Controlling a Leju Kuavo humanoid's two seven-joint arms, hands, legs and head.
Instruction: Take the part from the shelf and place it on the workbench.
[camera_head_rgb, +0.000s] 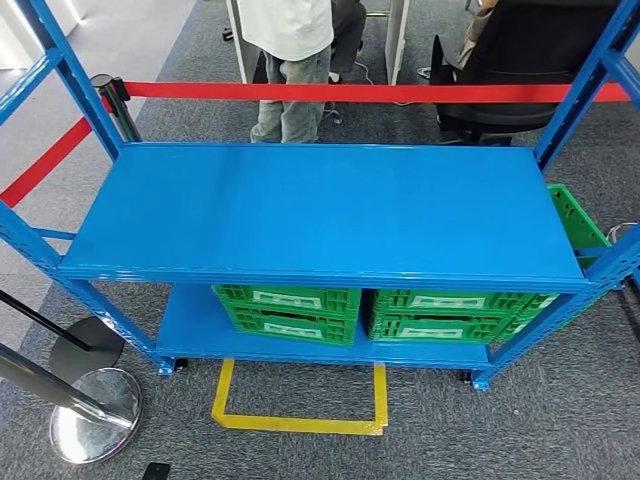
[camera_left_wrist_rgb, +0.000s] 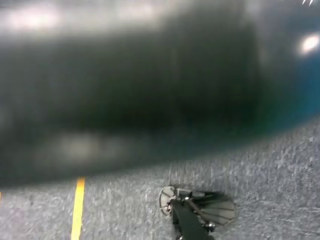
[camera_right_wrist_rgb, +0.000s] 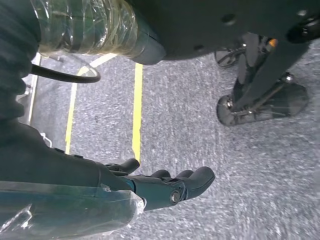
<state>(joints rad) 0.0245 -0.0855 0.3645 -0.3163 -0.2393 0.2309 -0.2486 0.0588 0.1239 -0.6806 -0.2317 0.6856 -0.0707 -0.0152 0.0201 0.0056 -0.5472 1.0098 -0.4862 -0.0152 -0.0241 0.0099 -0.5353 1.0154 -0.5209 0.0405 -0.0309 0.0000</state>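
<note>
Grey carpet; blue shelf (camera_head_rgb: 324, 210), top bare. Right robot hand (camera_right_wrist_rgb: 166, 185) hangs empty, fingers loosely extended; left unseen. Locate your part first: check green crates (camera_head_rgb: 290, 313).

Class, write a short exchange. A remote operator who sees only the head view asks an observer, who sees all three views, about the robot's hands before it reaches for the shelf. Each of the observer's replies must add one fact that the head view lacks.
Operator: On the head view I have the blue shelf and the green crates on its lower level. What is the right hand doing?
Observer: The right hand hangs over the grey carpet, fingers stretched out, holding nothing.
Operator: And the left hand?
Observer: The left wrist view is mostly a dark blur above the carpet, so I cannot tell how that hand stands.
</note>
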